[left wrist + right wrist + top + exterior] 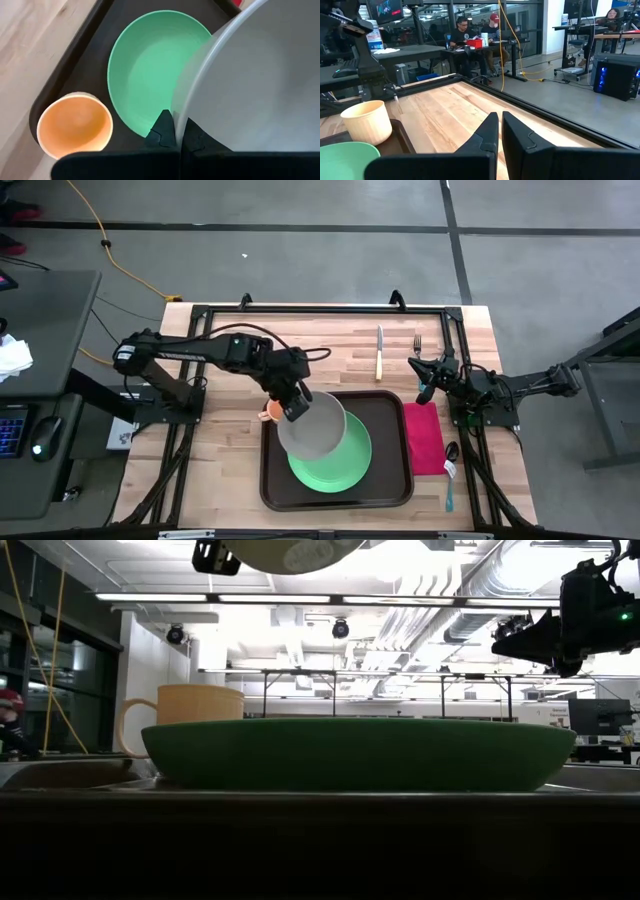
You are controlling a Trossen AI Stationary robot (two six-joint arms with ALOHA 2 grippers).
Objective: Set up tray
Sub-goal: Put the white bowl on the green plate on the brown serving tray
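So the tray (pixel 275 490) is sitting on the worktop (pixel 230 350) right under my left hand (pixel 290 406), and it's about half dressed: the green plate (pixel 345 470) is already lying in it, and the orange cup (pixel 75 127) is standing in the tray corner just beside the hand. The left hand is pinching the rim of a pale grey bowl (pixel 312 430) and holding it up in the air over the plate, tilted, not set down yet, so I'd guess that's the piece going in now. Off to that hand's far side, the red napkin (pixel 424 438) lies just outside the tray edge with a spoon (pixel 450 470) next to it. The knife (pixel 379 352) and fork (pixel 417 345) are lying well beyond, untouched. My right hand (pixel 425 385) is pressed together, empty, hovering just this side of the fork. Cutlery placement looks like what's left.
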